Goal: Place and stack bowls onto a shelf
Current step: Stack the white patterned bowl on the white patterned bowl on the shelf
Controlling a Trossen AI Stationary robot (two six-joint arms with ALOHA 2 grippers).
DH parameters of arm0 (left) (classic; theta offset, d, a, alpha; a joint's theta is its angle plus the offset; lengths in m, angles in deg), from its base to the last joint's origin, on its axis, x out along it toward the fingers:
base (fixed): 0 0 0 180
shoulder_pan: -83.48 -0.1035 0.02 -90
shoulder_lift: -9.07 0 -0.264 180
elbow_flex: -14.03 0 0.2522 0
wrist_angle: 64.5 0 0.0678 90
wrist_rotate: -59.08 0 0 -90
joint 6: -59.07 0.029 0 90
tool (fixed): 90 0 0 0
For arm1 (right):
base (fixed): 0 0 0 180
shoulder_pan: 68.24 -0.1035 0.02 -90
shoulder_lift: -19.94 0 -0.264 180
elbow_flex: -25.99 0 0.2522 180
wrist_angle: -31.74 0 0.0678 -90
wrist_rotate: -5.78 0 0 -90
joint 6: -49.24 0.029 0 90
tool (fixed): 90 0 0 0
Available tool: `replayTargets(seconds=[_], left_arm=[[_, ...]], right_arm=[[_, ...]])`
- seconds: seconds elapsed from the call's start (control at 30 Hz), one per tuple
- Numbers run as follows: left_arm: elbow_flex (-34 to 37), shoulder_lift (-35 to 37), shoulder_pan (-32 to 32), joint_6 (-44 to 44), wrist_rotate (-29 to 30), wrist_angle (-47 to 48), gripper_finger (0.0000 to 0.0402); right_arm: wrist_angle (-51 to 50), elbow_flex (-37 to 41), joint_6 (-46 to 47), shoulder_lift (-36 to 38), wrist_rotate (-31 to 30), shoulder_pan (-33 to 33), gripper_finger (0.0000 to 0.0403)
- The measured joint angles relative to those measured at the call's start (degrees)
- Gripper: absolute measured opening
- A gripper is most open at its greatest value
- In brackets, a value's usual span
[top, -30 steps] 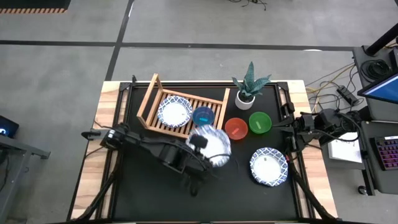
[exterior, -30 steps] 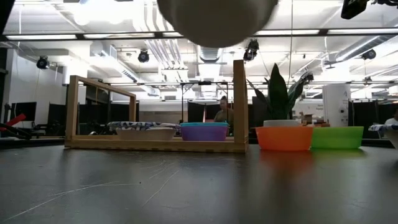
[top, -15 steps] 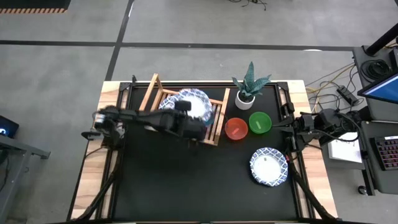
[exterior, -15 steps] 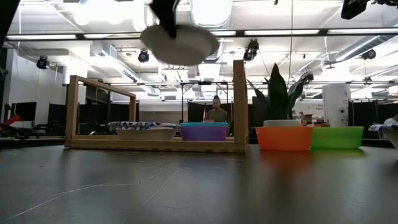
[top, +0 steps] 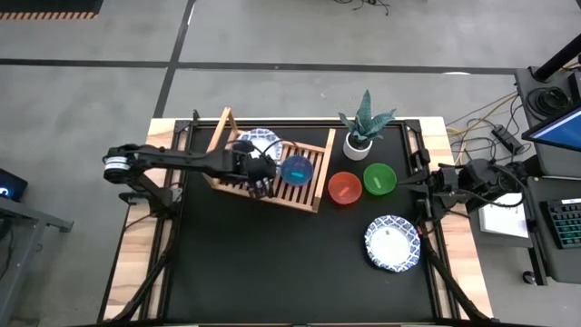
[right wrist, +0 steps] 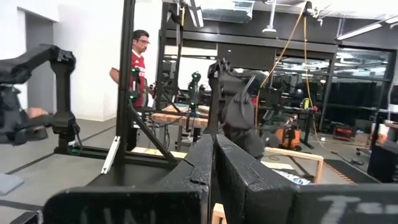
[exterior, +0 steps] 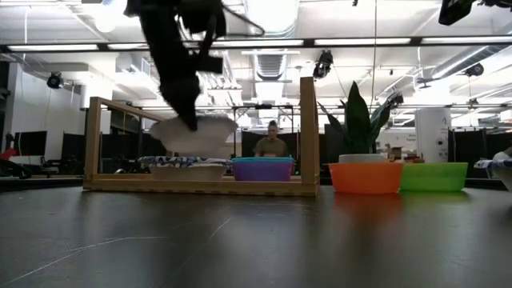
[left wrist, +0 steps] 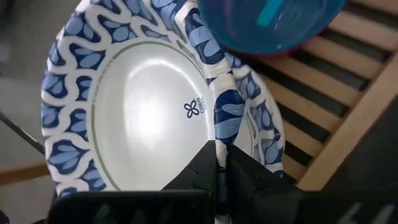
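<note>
My left gripper (top: 256,171) is shut on a white bowl with a blue patterned rim (top: 260,142), which is over the left part of the wooden slatted shelf (top: 313,191). In the low view the held bowl (exterior: 196,134) hangs just above a like bowl (exterior: 188,170) that rests on the shelf slats. A small blue bowl (top: 297,169) sits on the shelf beside them. My right gripper (right wrist: 214,144) is shut and empty at the table's right edge (top: 451,186). My left gripper pinches the held bowl's rim (left wrist: 222,118) on the bowl's near side, with one finger inside the bowl and one outside. The fingers come from above, pointing down. The bowl hangs below them, open side up and slightly tilted, over the bowl on the shelf.
A red bowl (top: 345,187) and a green bowl (top: 379,178) stand on the table to the right of the shelf. A potted plant (top: 360,136) is behind them. Another blue-rimmed white bowl (top: 392,243) lies at the near right. A person (exterior: 274,142) is in the room behind.
My left gripper has carried the blue-rimmed bowl from above the table's middle toward the far left, over the shelf. It has then come down, and the bowl now hangs just above the bowl on the shelf.
</note>
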Motion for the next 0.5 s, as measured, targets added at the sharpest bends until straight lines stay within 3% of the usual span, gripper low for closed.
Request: replayTargets(seconds=[0.3, 0.5], left_arm=[[4.5, -2.7, 0.0, -1.4, 0.1, -3.9, 0.0001], [4.2, -4.1, 0.0, -1.3, 0.1, -4.3, 0.0031]], right_arm=[[-0.9, 0.0, 0.0, 0.0, -2.0, 0.0, 0.0009], [-0.9, 0.0, 0.1, 0.0, -2.0, 0.0, 0.0009]])
